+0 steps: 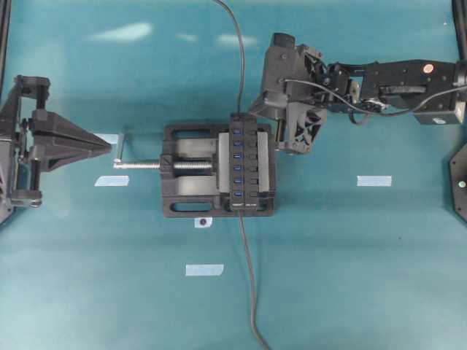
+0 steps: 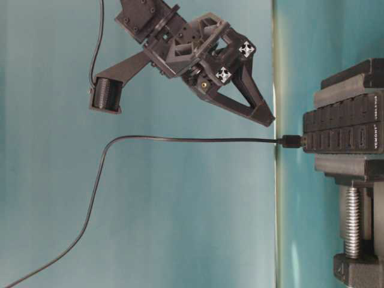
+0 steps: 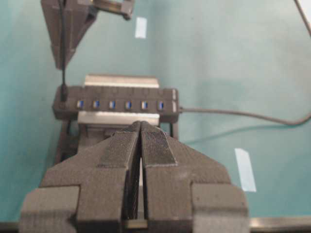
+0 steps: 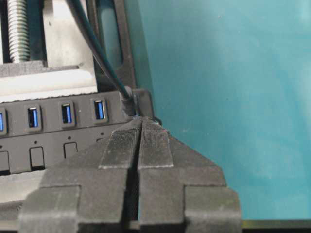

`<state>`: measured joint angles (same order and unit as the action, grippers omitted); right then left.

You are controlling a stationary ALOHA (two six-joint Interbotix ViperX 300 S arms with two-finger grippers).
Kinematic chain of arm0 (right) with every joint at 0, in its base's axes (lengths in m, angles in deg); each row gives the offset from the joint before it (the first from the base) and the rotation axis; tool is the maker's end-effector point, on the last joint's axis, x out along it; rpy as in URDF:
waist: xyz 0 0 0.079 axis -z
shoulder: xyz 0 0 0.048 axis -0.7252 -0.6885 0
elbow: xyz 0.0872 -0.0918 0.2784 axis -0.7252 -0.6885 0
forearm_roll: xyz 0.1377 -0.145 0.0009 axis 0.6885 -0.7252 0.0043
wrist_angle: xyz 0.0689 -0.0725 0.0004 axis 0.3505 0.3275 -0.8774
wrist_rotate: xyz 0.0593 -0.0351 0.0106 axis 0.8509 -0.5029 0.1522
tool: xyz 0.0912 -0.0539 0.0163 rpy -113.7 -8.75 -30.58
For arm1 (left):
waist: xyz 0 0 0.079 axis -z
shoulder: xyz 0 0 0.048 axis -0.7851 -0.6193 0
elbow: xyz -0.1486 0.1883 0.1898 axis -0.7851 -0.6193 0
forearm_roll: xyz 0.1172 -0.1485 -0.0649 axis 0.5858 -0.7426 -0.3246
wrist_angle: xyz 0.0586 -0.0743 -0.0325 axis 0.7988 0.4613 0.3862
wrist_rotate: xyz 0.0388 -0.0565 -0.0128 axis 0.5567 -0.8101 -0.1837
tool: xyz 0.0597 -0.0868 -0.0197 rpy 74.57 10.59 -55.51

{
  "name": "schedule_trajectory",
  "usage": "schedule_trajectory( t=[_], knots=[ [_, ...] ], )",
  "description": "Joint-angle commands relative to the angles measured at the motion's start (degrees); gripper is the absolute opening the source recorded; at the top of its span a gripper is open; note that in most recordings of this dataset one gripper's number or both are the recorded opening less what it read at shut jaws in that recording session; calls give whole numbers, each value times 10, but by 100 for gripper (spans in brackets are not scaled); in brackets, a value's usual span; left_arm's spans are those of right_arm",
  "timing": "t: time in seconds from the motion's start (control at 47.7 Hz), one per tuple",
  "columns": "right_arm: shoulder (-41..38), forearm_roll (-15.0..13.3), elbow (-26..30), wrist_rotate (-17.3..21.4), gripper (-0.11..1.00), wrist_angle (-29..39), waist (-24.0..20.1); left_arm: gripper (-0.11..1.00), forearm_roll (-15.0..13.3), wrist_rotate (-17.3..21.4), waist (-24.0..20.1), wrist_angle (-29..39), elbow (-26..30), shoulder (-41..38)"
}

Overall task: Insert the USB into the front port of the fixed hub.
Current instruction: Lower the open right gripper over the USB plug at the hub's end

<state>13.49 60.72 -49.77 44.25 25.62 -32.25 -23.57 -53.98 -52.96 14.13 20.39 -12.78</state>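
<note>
Right end effector (image 4: 140, 127) closed beside USB (image 4: 128, 104); small black plug seated in hub (image 4: 48, 131)

The long narrow black plastic hub (image 4: 58, 141) looks matt, its ports lined glossy blue. The black bench vise (image 1: 186, 200) has a dull, grainy body, a bright threaded metal screw (image 1: 164, 165) and brushed grey metal jaw plates. The teal table covering (image 1: 350, 277) appears smooth, with soft sheen at twelve o'clock. Ribbed matt rubbery pads (image 4: 153, 148) face the right gripper's (image 4: 141, 121) fingers.
</note>
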Motion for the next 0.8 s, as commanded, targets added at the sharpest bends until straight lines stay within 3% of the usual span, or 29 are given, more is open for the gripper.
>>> schedule_trajectory(
  t=[0.0, 0.273, 0.356, 0.524, 0.608, 0.776],
  knots=[
    [7, -1, 13, -4, -3, -5, -2, 0, 1, -1, -2, -5, 7, 2],
    [7, 1, 13, -3, 11, -1, -4, 0, 1, -1, -2, -5, 11, 2],
    [7, 1, 13, -2, 27, -1, -5, 0, 1, -1, -2, -5, 11, 1],
    [4, 2, 18, -1, 75, -1, -10, 0, 2, -1, -2, -5, 10, 2],
    [2, 2, 21, -1, 91, -2, -11, 0, 2, -1, -2, -5, 9, 3],
    [-4, 1, 28, -1, 84, -4, -11, 0, 1, -2, -2, -5, 13, 4]
  ],
)
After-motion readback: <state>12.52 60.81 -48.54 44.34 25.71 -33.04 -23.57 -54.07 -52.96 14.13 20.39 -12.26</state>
